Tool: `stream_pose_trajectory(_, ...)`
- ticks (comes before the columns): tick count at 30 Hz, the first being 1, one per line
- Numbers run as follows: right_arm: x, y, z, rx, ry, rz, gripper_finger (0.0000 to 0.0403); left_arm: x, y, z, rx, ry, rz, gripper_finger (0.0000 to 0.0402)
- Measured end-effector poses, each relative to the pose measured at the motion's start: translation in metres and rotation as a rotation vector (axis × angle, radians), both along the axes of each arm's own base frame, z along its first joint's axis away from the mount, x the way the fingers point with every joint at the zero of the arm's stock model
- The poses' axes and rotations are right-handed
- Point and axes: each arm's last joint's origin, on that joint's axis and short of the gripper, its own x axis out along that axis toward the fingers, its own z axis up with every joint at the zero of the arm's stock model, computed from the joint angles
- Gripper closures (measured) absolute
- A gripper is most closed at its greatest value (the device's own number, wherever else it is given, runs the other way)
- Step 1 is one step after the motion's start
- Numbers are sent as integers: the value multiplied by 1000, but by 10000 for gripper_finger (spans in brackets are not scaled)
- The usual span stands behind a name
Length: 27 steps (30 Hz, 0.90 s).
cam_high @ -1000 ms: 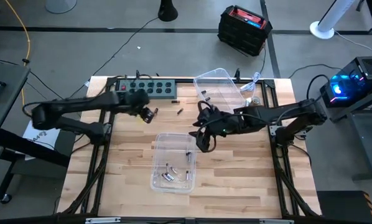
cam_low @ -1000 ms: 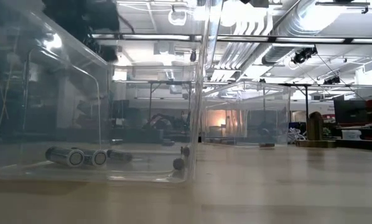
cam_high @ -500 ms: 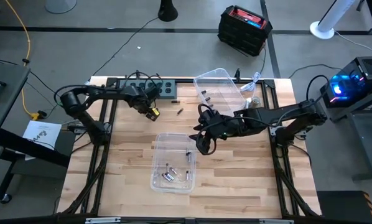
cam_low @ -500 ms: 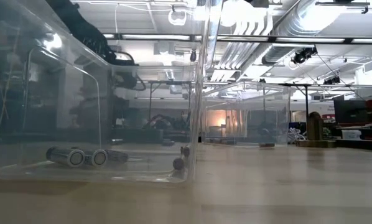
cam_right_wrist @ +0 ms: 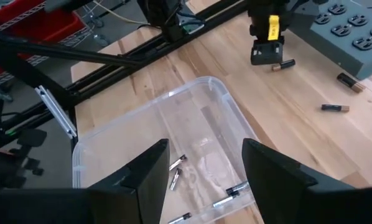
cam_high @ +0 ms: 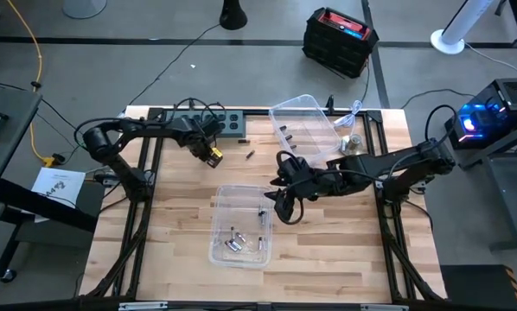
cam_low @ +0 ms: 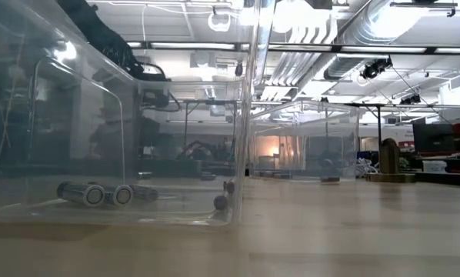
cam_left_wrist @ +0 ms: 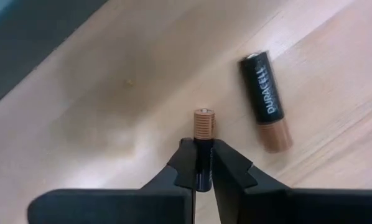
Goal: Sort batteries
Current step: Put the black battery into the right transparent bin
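Copper-topped battery pinched at the far left of the worktop

Wooden worktop (cam_high: pixel 172 259) carries two clear plastic bins. At its far left side the left end effector (cam_left_wrist: pixel 203 167) has its fingers closed on a small battery (cam_left_wrist: pixel 203 144), whose copper end sticks out past the fingertips. A second battery (cam_left_wrist: pixel 266 101), black and copper, lies on the wood just beside it. The right end effector (cam_right_wrist: pixel 201 163) hovers over the far right part of the near bin (cam_high: pixel 226 200) with its fingers wide apart, holding nothing. Several batteries (cam_high: pixel 238 241) lie on the floor of this bin. The far bin (cam_high: pixel 315 108) stands tilted at the far edge.
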Motion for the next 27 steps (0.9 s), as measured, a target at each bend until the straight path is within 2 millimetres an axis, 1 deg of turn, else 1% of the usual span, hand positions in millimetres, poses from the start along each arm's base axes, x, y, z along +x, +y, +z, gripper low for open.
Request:
stream_pose_trajectory(2, -1, 4, 0, -4, 0, 12, 206, -3, -1, 11, 21, -19, 9, 391)
stream_pose_trajectory(7, -12, 15, 8, -2, -22, 42, 206, 3, 2, 61, 160, -202, 11, 392)
stream_pose_trajectory(10, -23, 18, 19, -39, -70, 1, 206, 17, 1, 92, 235, -356, -32, 392)
stream_pose_trajectory(12, -31, 18, 26, -69, -108, -39, 206, 32, -2, 113, 288, -456, -93, 393)
stream_pose_trajectory(13, -35, 18, 31, -80, -131, -61, 206, 40, -5, 120, 307, -488, -124, 393)
stream_pose_trajectory(16, -45, 15, 41, -105, -180, -115, 206, 73, -11, 139, 358, -591, -209, 393)
stream_pose_trajectory(18, -49, 13, 45, -115, -202, -144, 206, 96, -14, 149, 385, -640, -268, 393)
stream_pose_trajectory(19, -49, 12, 47, -122, -208, -155, 206, 107, -15, 152, 401, -657, -299, 393)
stream_pose_trajectory(22, -50, 10, 49, -134, -225, -181, 206, 140, -14, 151, 429, -679, -369, 393)
stream_pose_trajectory(25, -49, 9, 49, -143, -227, -194, 206, 170, -6, 152, 450, -734, -400, 390)
stream_pose_trajectory(27, -48, 8, 49, -139, -237, -202, 206, 187, 1, 150, 467, -760, -397, 380)
